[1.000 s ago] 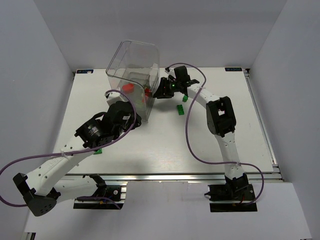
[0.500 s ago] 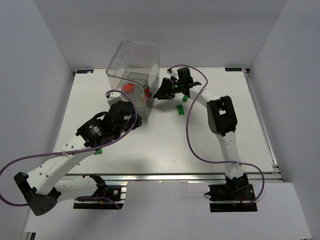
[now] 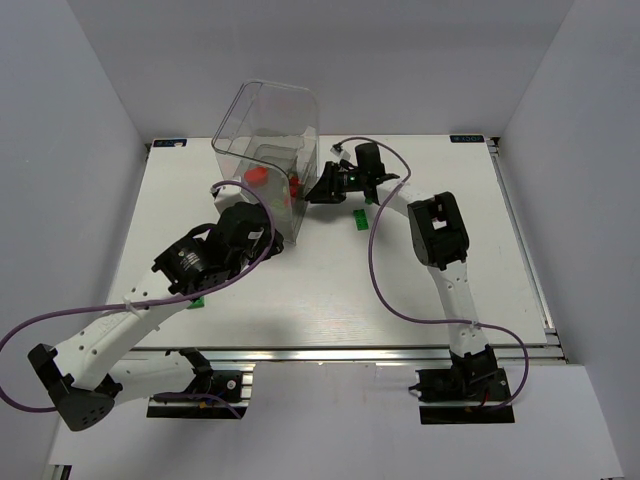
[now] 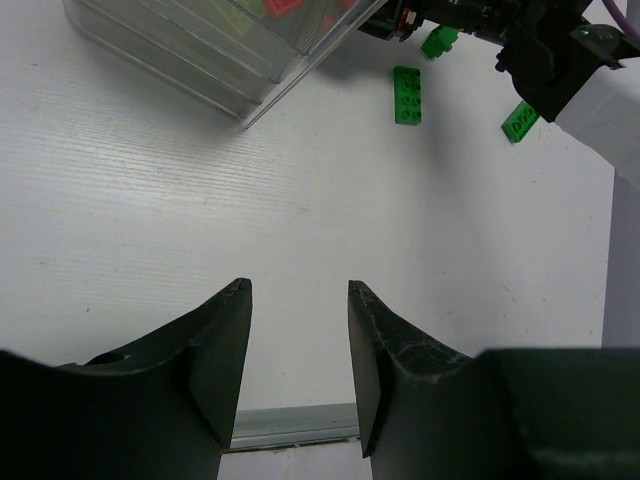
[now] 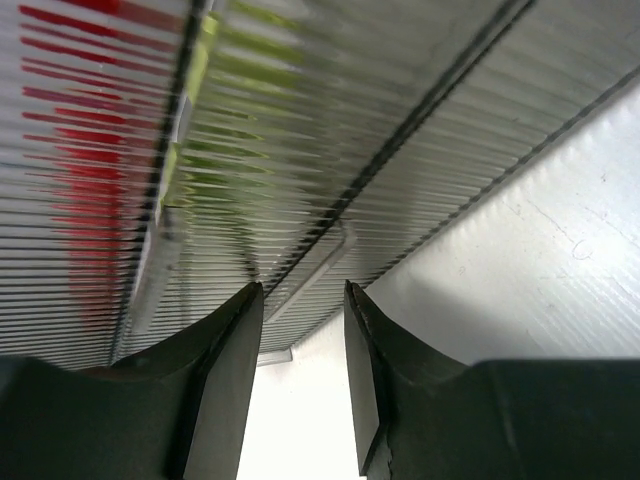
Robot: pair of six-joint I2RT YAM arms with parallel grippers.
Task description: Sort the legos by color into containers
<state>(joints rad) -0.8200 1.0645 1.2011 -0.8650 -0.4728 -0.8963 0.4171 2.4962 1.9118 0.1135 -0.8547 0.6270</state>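
Observation:
The clear plastic box [image 3: 265, 140] stands at the back left of the table, with red bricks [image 3: 256, 177] inside. My right gripper [image 3: 316, 190] is open and empty, its tips close against the box's right wall. In the right wrist view the gripper [image 5: 300, 296] faces the ribbed wall [image 5: 330, 130], with red [image 5: 90, 150] and yellow-green [image 5: 235, 130] shapes showing through it. My left gripper [image 3: 264, 238] is open and empty just in front of the box. In the left wrist view it [image 4: 297, 300] hovers over bare table.
Green bricks lie on the table right of the box [image 3: 358, 219], [image 3: 370, 198]; the left wrist view shows them [image 4: 407, 96], [image 4: 437, 40], [image 4: 520, 120]. Another green brick [image 3: 197, 301] lies under the left arm. The right arm [image 4: 570, 60] reaches across the back.
My right gripper has turned a little, still close against the box's right side. The left arm has not moved.

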